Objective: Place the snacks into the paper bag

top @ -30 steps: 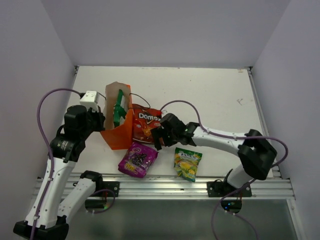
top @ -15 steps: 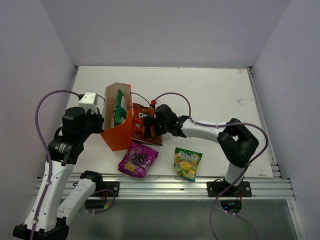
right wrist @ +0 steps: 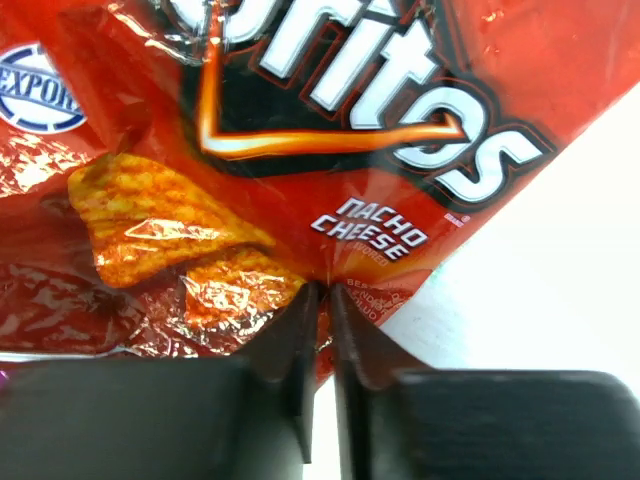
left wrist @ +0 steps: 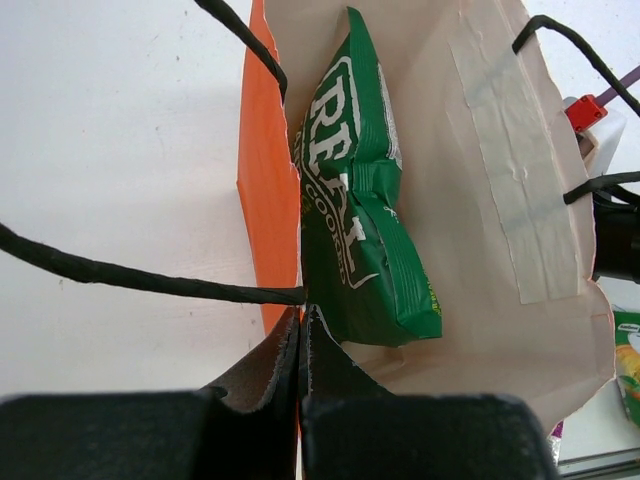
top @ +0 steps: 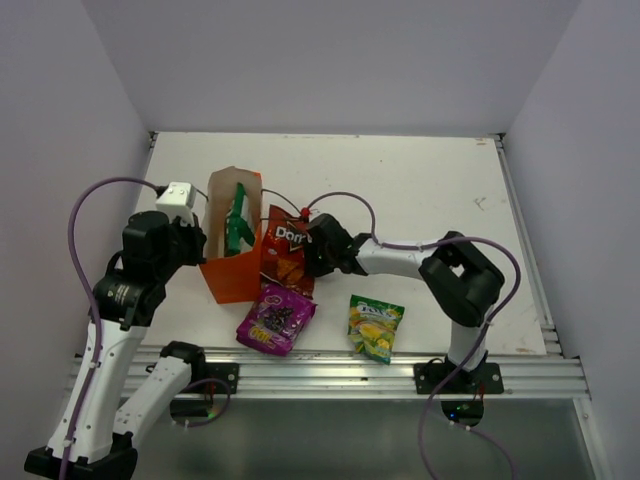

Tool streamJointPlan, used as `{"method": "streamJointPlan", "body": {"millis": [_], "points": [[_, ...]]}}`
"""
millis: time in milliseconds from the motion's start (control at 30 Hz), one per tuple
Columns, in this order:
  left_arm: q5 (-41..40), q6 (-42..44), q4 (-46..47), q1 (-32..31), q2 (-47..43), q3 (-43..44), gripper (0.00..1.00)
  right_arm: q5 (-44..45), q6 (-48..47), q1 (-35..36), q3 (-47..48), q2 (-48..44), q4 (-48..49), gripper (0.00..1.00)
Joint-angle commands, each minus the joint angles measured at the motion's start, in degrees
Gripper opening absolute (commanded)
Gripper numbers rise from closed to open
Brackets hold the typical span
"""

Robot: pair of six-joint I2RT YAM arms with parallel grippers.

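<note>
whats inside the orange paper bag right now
A green-and-white chip bag stands on end inside the paper bag. The floor of the bag is covered by it, so anything lower down cannot be seen.

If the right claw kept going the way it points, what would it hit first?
The red Doritos bag: the right gripper is pinching its edge. Beyond it, probably the paper bag.

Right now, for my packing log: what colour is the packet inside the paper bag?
The packet is green with white lettering; left wrist view shows it best.
</note>
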Motion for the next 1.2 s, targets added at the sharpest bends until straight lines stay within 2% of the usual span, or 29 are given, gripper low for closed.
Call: {"method": "streamJointPlan", "body": {"millis": [0,100,133,167,200,233,267,300,333,467,600,800,1000,1067,1100,1167], "points": [[0.1,1.1,1.2,-0.4,-0.1,2.3,0.00,-0.3,-0.4,0.2,-2.5,-1.2,-3.6,0.06],[0.4,1.1,1.5,-0.5,-0.1,1.8,0.00,0.5,-1.4,0.2,-3.9,-3.1,-4.5,0.05],[0.6,1.1,1.5,-0.5,-0.1,1.9,0.00,0.8,-1.8,0.3,-4.0,-3.8,-4.8,0.07],[0.7,1.1,1.6,-0.5,-0.1,1.9,0.00,1.7,-2.0,0.3,-4.1,-4.7,-5.5,0.13],[0.8,1.1,1.6,-0.5,-0.1,1.9,0.00,2.1,-2.7,0.2,-4.1,-6.8,-5.9,0.26],[0.9,1.1,1.6,-0.5,0.0,1.9,0.00,2.8,-3.4,0.2,-4.0,-8.2,-6.2,0.66],[0.9,1.0,1.7,-0.5,0.0,1.8,0.00,4.1,-4.1,0.4,-3.5,-9.6,-7.1,0.78],[1.0,1.0,1.7,-0.5,-0.1,1.8,0.00,4.8,-5.1,0.3,-2.9,-10.7,-7.2,0.85],[1.3,0.9,1.7,-0.5,-0.1,1.8,0.00,5.5,-5.9,0.4,-2.5,-13.1,-7.2,0.99],[1.8,0.8,1.7,-0.5,-0.1,1.7,0.00,7.8,-8.8,0.1,2.7,-12.2,-10.2,0.99],[2.0,0.9,1.6,-0.5,0.2,2.6,0.00,5.9,-10.7,0.0,10.9,-3.9,-14.0,0.99],[1.8,1.3,0.6,-0.5,0.0,3.9,0.00,8.3,-10.9,-0.5,16.2,5.5,-13.8,0.99],[0.7,1.5,-0.6,-0.5,-0.8,4.5,0.00,10.1,-13.2,-1.1,21.4,12.2,-19.5,0.99],[0.2,1.6,-0.7,-0.5,-0.9,4.7,0.00,9.9,-12.9,-1.1,20.8,12.4,-19.6,0.80],[0.1,1.7,-0.7,-0.4,-0.9,4.8,0.00,9.7,-12.7,-1.2,19.6,11.9,-19.5,0.59],[0.1,1.6,-0.7,-0.5,-0.8,4.8,0.00,10.7,-11.7,-1.1,18.2,10.7,-18.9,0.24]]}}
